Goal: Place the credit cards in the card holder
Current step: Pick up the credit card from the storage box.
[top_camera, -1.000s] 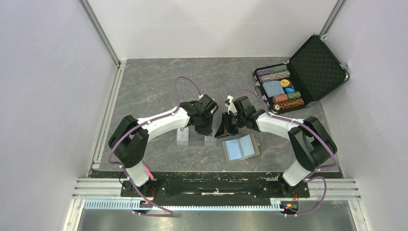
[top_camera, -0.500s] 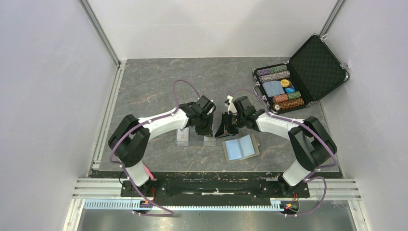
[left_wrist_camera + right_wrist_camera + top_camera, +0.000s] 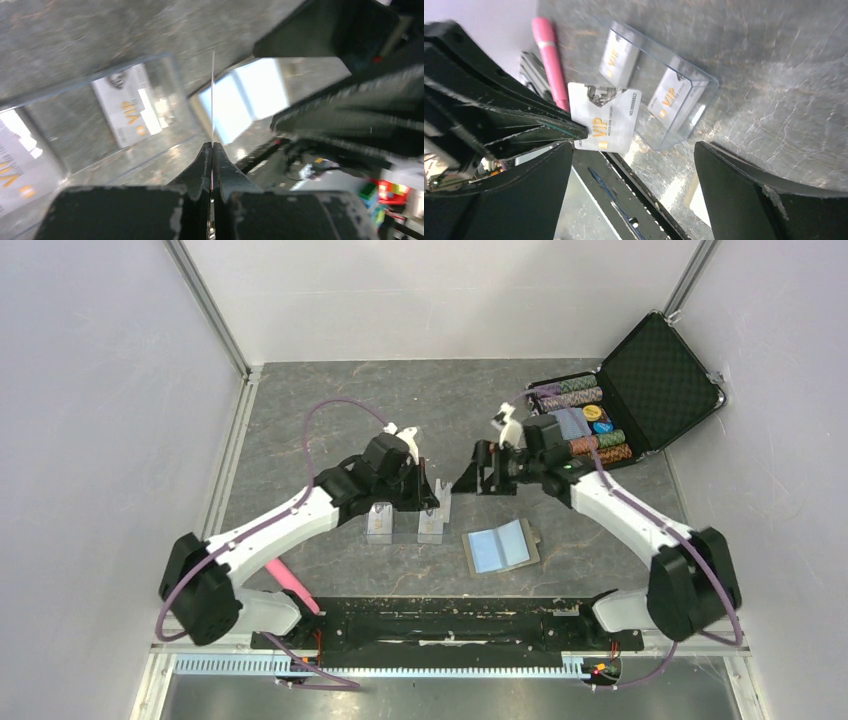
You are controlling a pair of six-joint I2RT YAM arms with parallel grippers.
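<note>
So the left end effector (image 3: 211,155) is clamped tight on one credit card (image 3: 606,122). It pinches the card by one edge, so its own wrist camera only shows a thin line sticking out past the fingertips. The right end effector (image 3: 634,149) is spread wide with nothing in it and faces the left one across a small gap. It looks lined up for a handoff, but that's just my guess. Right by the held card, on the desk (image 3: 330,410), there's a clear plastic case (image 3: 649,65) (might be two side by side, can't tell) with two more VIP cards (image 3: 671,100) standing in it. The card holder (image 3: 502,547) lies flat and open just to the right of that, nearer the arm bases. Its pale blue pockets face up and look bare as far as I can see. A pink pen (image 3: 549,55) lies by the left arm, and an open poker-chip case (image 3: 620,400) sits at the far right, neither one involved. Progress-wise I'd call it early. One card is in the grip and off the desk, none is in the holder yet, and the cased ones aren't out.
</note>
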